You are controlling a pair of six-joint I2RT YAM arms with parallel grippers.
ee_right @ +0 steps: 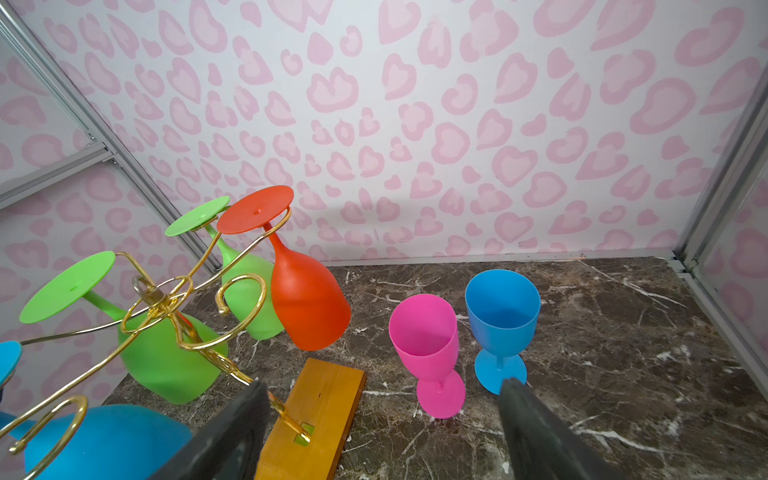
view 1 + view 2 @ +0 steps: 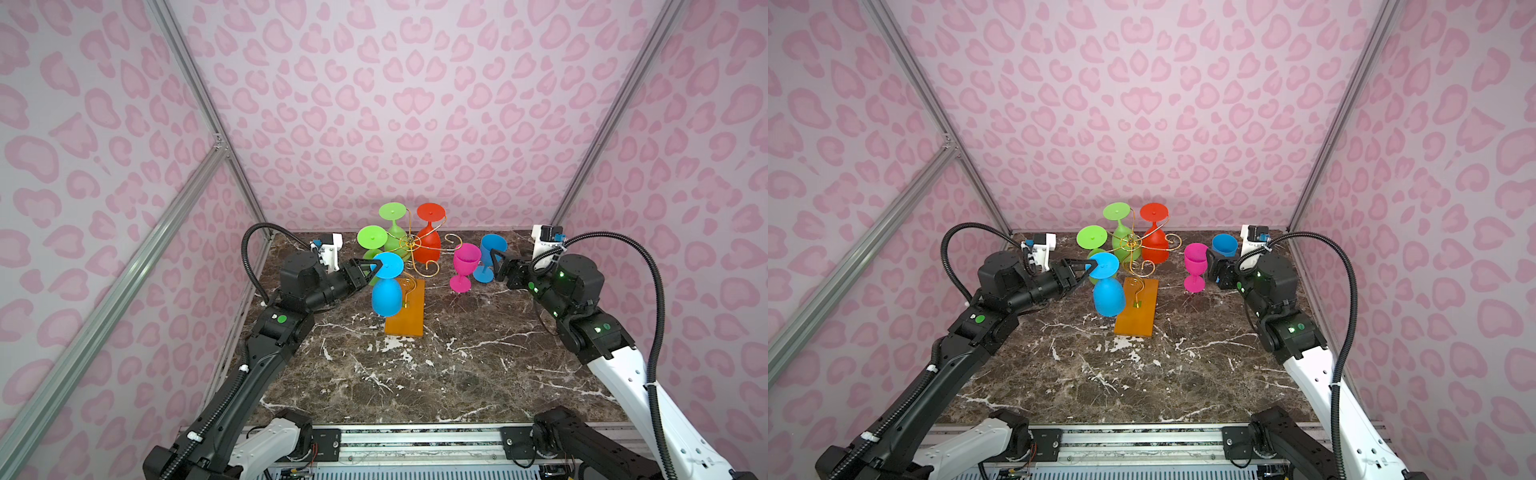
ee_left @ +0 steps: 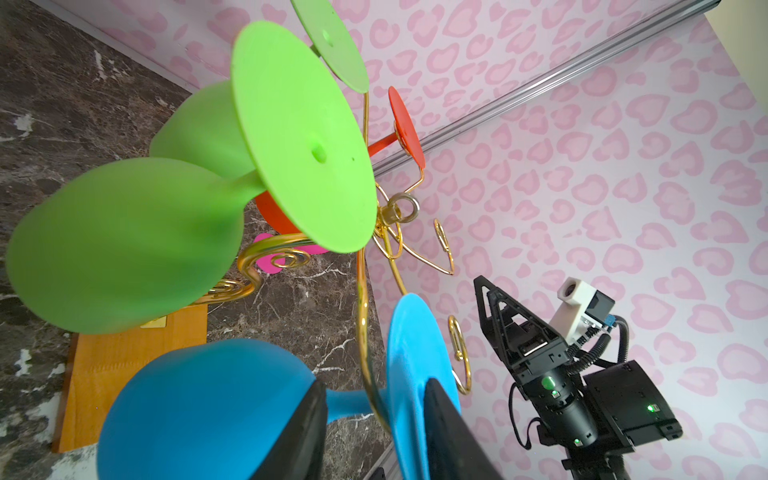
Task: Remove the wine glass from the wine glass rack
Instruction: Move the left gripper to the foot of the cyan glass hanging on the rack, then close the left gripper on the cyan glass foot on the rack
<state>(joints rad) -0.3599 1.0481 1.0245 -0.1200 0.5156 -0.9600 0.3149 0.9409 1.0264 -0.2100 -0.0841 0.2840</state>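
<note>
The wine glass rack (image 2: 405,311), gold wire on an orange wooden base, stands mid-table. A blue wine glass (image 2: 386,293) hangs upside down from its near-left arm. My left gripper (image 2: 370,270) reaches in from the left, rolled on its side. In the left wrist view the left gripper (image 3: 374,382) straddles the edge of the glass's foot disc. One finger lies by the bowl (image 3: 199,407), the other against the foot disc (image 3: 411,353), and a gap still shows. My right gripper (image 2: 496,266) stands open and empty at the right.
Two green glasses (image 2: 372,237) (image 2: 392,212) and a red glass (image 2: 428,245) hang on the rack's far arms. A pink glass (image 2: 465,259) and another blue glass (image 2: 490,247) stand upright on the marble table (image 2: 415,374) just ahead of the right gripper. Walls enclose three sides.
</note>
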